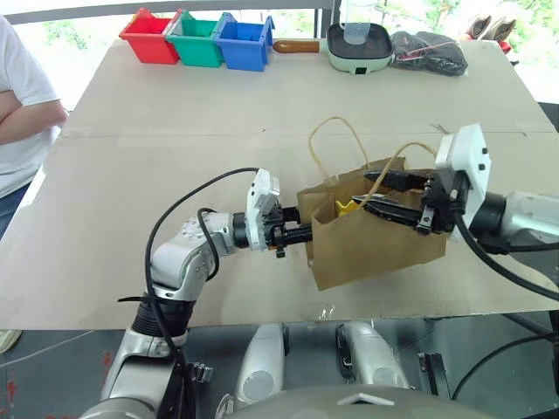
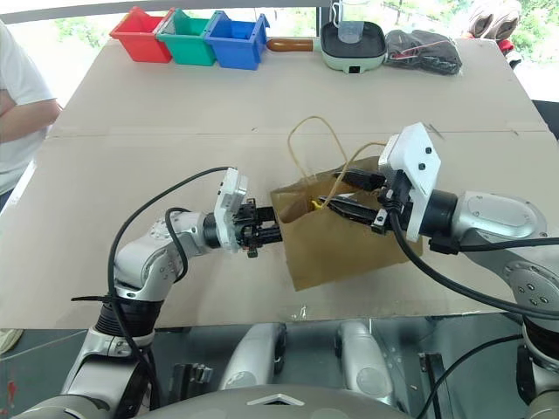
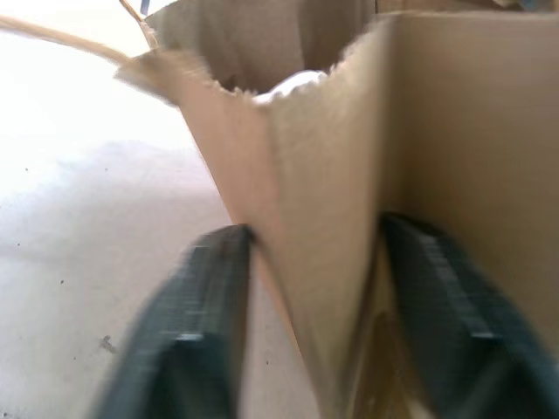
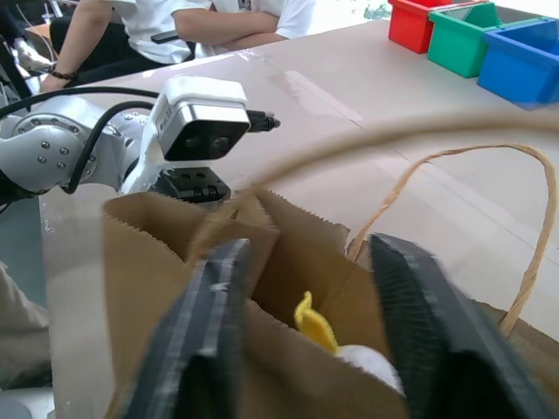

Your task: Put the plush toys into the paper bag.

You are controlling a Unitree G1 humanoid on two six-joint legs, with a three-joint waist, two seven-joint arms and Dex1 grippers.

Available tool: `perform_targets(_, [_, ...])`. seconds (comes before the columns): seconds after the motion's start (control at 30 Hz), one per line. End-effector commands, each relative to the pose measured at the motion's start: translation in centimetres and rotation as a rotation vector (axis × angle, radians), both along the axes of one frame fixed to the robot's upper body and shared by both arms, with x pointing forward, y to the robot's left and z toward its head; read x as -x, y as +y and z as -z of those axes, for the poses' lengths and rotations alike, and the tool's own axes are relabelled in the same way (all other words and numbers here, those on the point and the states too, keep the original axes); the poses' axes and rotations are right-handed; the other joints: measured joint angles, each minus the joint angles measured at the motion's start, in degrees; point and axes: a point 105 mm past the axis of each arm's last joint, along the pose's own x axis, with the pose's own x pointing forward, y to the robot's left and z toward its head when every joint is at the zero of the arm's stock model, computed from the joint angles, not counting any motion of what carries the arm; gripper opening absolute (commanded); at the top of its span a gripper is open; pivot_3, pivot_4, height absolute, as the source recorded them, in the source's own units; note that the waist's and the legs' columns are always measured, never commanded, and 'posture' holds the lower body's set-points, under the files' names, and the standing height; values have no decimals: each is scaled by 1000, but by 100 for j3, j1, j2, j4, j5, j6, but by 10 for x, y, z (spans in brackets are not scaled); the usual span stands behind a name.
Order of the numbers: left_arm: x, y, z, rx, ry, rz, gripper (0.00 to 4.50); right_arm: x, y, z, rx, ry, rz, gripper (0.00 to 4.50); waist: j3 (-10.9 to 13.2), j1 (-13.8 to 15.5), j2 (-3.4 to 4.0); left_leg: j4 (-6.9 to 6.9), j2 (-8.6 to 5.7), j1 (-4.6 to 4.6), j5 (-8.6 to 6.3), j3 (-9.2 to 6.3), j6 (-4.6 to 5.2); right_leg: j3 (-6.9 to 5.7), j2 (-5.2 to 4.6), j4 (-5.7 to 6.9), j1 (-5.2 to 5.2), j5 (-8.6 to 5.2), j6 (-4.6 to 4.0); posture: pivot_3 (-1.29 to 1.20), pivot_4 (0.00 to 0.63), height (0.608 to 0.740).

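Observation:
The brown paper bag (image 1: pixel 376 249) stands open in the middle of the table, its two loop handles (image 1: pixel 336 131) sticking up. Inside it lies a white plush toy (image 4: pixel 367 365) with a yellow end (image 1: pixel 347 207). My left gripper (image 1: pixel 295 234) reaches level to the bag's left side; in the left wrist view its fingers (image 3: pixel 218 288) press on both sides of the bag's side fold. My right gripper (image 1: pixel 377 193) hovers over the bag's mouth from the right, open, with nothing between its fingers (image 4: pixel 218 305) and the toy below them.
Red (image 1: pixel 148 37), green (image 1: pixel 196 39) and blue (image 1: pixel 244 42) bins line the table's far left edge. A pale green pan (image 1: pixel 358 45) and a dark cloth bundle (image 1: pixel 430 51) sit at the far right. A person in a white shirt (image 1: pixel 17 105) sits at the left.

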Motion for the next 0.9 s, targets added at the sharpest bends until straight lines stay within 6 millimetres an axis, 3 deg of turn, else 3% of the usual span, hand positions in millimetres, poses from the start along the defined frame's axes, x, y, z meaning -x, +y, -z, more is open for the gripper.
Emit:
perform_targets(0.03, [-14,3,-16,26,-132,-62,762,5,-3,-17,-66,-63,-1,2612,0,6,0,0,0,0,0,0,0,0,0,0,0,0,0,0,150,740])
perform_targets(0.07, [-20,5,-19,18,-186,-87,139,5,-4,-20,-75,-71,1,3204,0,9,0,0,0,0,0,0,0,0,0,0,0,0,0,0,150,740])
perform_targets(0.17, [-35,15,-31,-6,-328,-126,0,2,-8,-26,-79,-89,21,4462,-1,13,-1,1,-1,0,0,0,0,-1,0,-1,2,0,0,0,150,740])
perform_targets(0.33, [-58,37,-43,-21,-397,-188,0,-10,-12,-29,-95,-58,78,4462,-1,-4,0,1,-1,1,0,1,0,0,1,-1,1,0,0,0,150,740])
perform_targets(0.57, [-75,57,-39,-42,-388,-278,0,-21,-14,-12,-52,-13,155,4462,-1,0,-1,0,-1,-1,0,0,0,-1,2,-1,1,0,0,0,150,740])
perform_targets(0.7, [-79,63,-36,-55,-400,-328,0,-33,-17,-23,-267,86,226,4462,-6,-10,-8,1,0,0,0,-1,0,-1,2,2,1,1,0,0,150,740])
perform_targets(0.9, [-78,63,-36,-52,-406,-352,0,-19,-7,-21,-275,86,172,4462,-5,-5,-7,1,0,-2,0,-3,1,-2,1,2,1,1,-1,0,150,740])
